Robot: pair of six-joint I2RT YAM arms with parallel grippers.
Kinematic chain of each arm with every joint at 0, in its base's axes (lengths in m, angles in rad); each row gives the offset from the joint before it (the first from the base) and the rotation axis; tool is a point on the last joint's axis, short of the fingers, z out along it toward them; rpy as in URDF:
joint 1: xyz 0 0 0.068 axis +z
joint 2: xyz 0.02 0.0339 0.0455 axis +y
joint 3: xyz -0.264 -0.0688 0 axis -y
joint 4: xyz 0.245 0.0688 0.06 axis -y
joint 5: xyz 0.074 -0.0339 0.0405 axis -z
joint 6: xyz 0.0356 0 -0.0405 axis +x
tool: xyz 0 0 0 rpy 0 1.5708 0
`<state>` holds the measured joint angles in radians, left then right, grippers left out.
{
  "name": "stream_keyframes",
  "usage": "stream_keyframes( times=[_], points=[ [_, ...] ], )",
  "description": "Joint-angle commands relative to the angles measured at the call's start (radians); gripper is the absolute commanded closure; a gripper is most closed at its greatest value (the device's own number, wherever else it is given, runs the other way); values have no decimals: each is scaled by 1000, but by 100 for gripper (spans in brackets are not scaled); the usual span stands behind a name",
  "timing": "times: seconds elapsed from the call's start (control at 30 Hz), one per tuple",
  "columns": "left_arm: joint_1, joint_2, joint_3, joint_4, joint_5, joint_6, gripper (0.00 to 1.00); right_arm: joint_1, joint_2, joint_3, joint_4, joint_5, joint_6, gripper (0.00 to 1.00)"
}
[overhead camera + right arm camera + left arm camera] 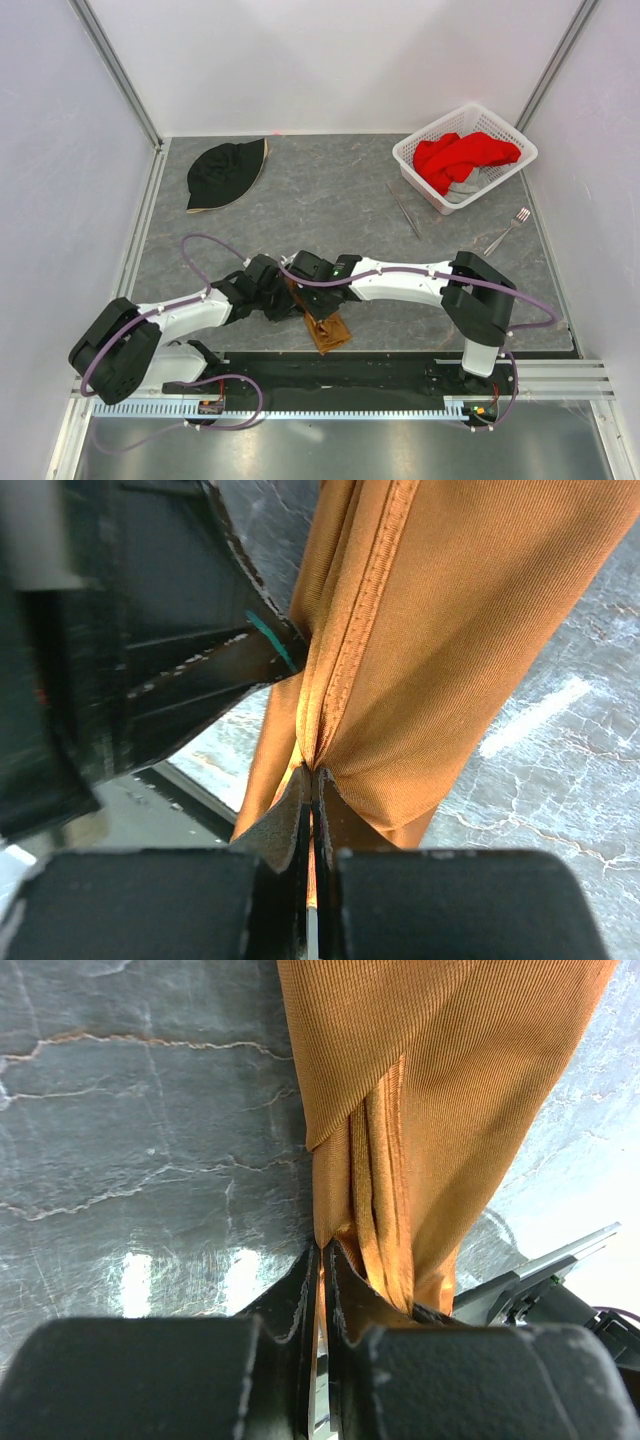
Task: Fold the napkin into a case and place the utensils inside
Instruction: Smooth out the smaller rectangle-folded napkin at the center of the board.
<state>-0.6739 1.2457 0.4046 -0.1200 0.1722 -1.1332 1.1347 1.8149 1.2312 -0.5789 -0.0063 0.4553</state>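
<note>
napkin (pixel 328 330) is pinched by left gripper (pixel 322 1260) and right gripper (pixel 310 778); i'd open both and let go of the cloth.

The napkin (pixel 325 322), a shiny orange-brown cloth, is gathered into long folds at the near middle, pinched by my left gripper (pixel 322 1252) and my right gripper (pixel 310 772). The silver fork (pixel 508 231) and the thin grey knife (pixel 404 211) lie flat at the far right, apart from each other.
</note>
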Motion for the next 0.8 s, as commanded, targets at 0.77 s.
stream_keyframes(
  times=[0.77],
  points=[
    [48,-270,109,-253,-119,18,77,-72,-65,-207,267,-149,80,67]
  ],
)
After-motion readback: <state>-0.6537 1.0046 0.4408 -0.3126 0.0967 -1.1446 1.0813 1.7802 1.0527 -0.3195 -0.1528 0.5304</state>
